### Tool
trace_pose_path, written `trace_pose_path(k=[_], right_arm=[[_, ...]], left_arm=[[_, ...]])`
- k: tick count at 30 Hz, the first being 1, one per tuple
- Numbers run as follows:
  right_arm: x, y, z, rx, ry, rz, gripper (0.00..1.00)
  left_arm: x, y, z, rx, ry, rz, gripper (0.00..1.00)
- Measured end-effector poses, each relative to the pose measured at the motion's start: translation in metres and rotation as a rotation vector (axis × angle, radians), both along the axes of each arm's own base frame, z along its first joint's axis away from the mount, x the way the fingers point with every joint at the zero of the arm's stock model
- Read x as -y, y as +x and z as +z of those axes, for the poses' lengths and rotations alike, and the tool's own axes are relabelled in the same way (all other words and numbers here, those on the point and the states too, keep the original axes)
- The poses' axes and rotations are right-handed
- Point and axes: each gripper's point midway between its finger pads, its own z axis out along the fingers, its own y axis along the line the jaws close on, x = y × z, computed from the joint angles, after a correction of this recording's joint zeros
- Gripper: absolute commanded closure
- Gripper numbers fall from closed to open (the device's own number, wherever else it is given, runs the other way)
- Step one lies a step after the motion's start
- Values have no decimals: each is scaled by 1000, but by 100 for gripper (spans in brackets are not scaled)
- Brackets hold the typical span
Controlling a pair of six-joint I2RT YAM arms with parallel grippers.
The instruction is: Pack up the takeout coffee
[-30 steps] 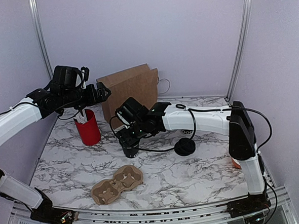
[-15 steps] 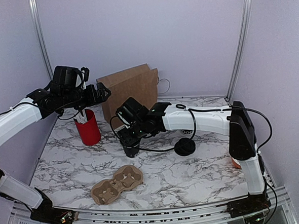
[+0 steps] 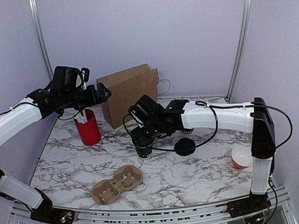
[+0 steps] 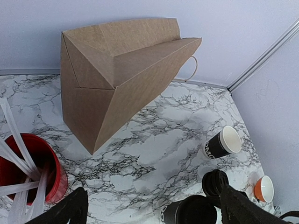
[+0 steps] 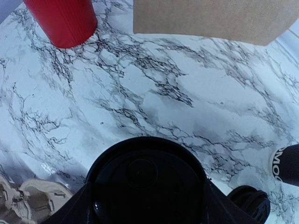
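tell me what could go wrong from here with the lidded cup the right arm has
1. The right gripper clasps the small black paper cup with the black plastic lid high up; a hard squeeze could pop the lid or dent the paper wall.
2. The brown pulp two-cup carrier lies unanchored; an off-centre landing might tip the cup.

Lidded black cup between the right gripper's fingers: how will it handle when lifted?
The lidded cup looks like paper, so its wall probably dents under a hard squeeze. Tall on a narrow base, it may tip if bumped. Its lid hides the contents, so weight is unclear.
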Motion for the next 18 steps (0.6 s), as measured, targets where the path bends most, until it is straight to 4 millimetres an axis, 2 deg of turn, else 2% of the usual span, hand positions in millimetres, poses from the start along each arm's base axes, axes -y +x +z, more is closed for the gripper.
trace_pose_path(k=[10, 15, 18], right_arm=[[79, -21, -2, -43, -19, -118, 35], [125, -29, 9, -41, 2, -195, 34], [160, -35, 11, -46, 9, -249, 34]], left_arm=[[10, 6, -10, -33, -5, -25, 1], [13, 6, -14, -49, -13, -33, 1], [14, 7, -11, -50, -24, -33, 1]])
